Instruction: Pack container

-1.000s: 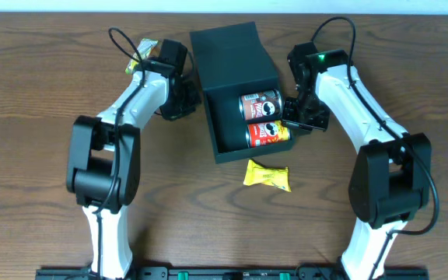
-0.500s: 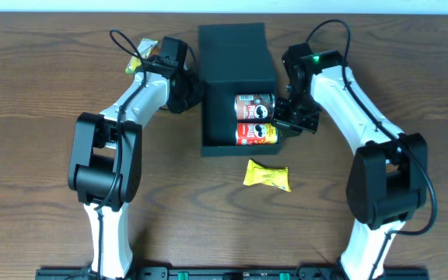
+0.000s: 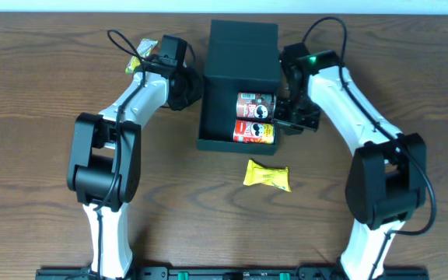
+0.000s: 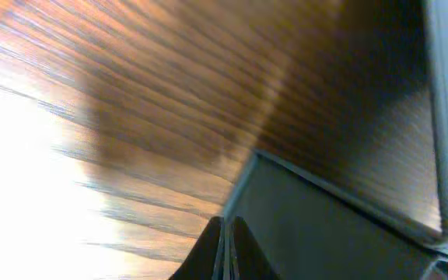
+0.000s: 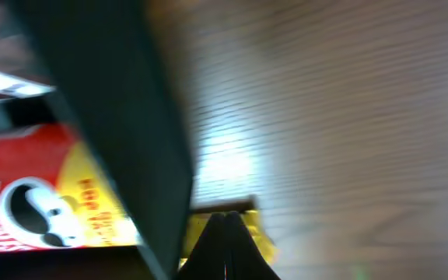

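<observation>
**Container near the far edge, both grippers closed beside it**

We see the container (image 3: 243, 50) at the middle of the counter (image 3: 37, 117), close to its far edge. Its lid is open, folded back on the far side. Inside lie two snack cans side by side, a dark one (image 3: 255, 104) and a red one (image 3: 253, 132).

The left gripper (image 3: 188, 90) is at the container's left wall, its fingers pressed together on nothing. The right gripper (image 3: 288, 117) is at the right wall beside the cans, also pinched together and empty.

A yellow packet (image 3: 267, 176) lies on the counter just nearer than the container. A second packet (image 3: 142, 53) lies towards the far left corner, behind the left arm.
</observation>
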Controlling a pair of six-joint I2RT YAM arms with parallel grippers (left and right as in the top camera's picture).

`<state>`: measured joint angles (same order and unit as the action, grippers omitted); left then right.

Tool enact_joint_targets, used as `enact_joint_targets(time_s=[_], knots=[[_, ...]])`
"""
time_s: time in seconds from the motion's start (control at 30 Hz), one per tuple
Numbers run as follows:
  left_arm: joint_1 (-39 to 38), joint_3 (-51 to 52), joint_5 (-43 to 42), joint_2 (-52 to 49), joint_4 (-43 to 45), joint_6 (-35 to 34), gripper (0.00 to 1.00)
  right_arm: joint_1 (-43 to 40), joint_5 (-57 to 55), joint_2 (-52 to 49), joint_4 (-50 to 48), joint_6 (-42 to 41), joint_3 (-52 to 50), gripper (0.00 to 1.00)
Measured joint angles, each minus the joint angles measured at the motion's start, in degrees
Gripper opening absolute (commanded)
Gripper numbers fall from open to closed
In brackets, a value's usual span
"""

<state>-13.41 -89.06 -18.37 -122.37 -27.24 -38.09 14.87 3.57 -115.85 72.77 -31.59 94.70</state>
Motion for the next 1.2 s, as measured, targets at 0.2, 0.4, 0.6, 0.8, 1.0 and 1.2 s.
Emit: enact_joint_targets(time_s=[0.2, 0.4, 0.6, 0.8, 1.0, 1.2], knots=[[4.57, -0.13, 8.79, 9.29, -2.91, 4.98, 0.06, -6.12, -1.9, 0.22, 1.33, 1.73, 7.67, 0.01], [8.68, -1.14, 19.56, 19.93, -8.85, 13.27, 0.05, -8.37, -1.64, 2.99, 3.45, 3.39, 9.51, 0.38], [8.48, -4.33, 21.66, 19.21, -10.73, 30.64, 0.85, -8.37, -1.64, 3.19, 3.28, 5.68, 9.53, 0.73], [9.42, -11.69, 19.82, 18.84, -11.98, 39.76, 0.95, -8.37, -1.64, 3.21, 4.31, 7.08, 9.53, 0.77], [10.32, -17.46, 21.07, 14.6, -15.47, 48.81, 0.95, -8.37, -1.64, 3.19, 4.31, 8.24, 9.53, 0.78], [10.97, -24.96, 22.82, 3.19, -17.7, 53.59, 0.96, -8.37, -1.66, 3.19, 4.33, 8.66, 9.53, 0.79]])
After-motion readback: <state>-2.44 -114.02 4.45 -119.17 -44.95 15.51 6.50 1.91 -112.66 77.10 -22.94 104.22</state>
